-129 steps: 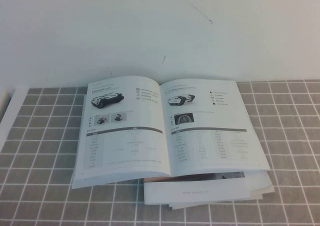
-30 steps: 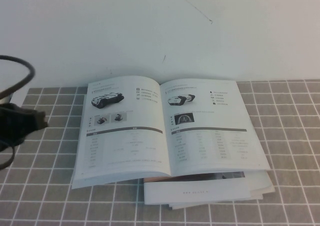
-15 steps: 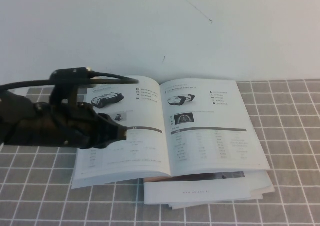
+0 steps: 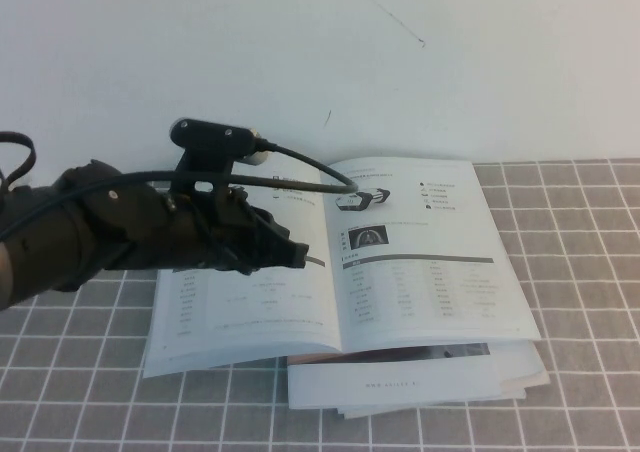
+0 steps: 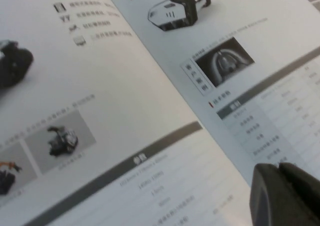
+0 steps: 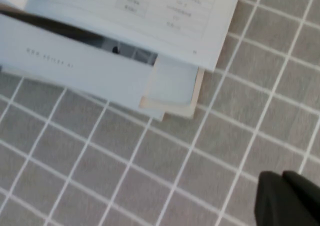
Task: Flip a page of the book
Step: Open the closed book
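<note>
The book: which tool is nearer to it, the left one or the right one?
Left. The left tool hovers over the open book, above its left-hand page near the spine. The right tool is off the book, over the grid-patterned cloth beyond its corner.

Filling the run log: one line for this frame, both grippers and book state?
left gripper: over book's left half near spine | right gripper: over tiled mat, beside stacked booklets | page: flat, not lifted
</note>
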Available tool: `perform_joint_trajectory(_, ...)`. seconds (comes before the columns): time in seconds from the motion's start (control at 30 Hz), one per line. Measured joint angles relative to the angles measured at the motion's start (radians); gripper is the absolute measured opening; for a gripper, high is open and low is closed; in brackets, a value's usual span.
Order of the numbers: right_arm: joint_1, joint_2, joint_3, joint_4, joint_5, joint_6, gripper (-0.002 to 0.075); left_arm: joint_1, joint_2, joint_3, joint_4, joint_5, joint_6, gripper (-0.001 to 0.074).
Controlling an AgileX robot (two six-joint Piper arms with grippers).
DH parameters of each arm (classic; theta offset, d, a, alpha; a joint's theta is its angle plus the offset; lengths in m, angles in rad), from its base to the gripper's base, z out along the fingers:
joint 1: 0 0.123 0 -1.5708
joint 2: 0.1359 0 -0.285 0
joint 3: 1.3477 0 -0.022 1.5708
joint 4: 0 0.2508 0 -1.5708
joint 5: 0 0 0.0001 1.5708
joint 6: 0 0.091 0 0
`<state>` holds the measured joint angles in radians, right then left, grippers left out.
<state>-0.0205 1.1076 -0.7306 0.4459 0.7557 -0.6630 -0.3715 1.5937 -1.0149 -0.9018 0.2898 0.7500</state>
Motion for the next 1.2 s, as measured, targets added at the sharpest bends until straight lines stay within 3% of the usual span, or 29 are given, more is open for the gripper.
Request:
perform_joint_trajectory(0.2,0.000,0.287,-0.224,0.097,-0.008,-0.072,0.0035,-0.004,0.117,-0.102,0.030,-0.016,0.002,-0.0004)
perform_joint_trajectory(0.4,0.022,0.511,-0.384,0.187,0.083,-0.091,0.0224,-0.009,0.228,-0.159,0.034,-0.029,0.004,-0.0004)
perform_joint_trajectory(0.77,0.089,0.783,-0.548,0.321,-0.008,-0.151,0.0536,-0.009,0.296,-0.161,0.048,-0.033,-0.002,-0.0004)
perform_joint_trajectory(1.2,0.089,0.983,-0.643,0.474,-0.001,-0.231,0.0571,-0.009,0.323,-0.161,0.039,-0.024,-0.010,-0.0004)
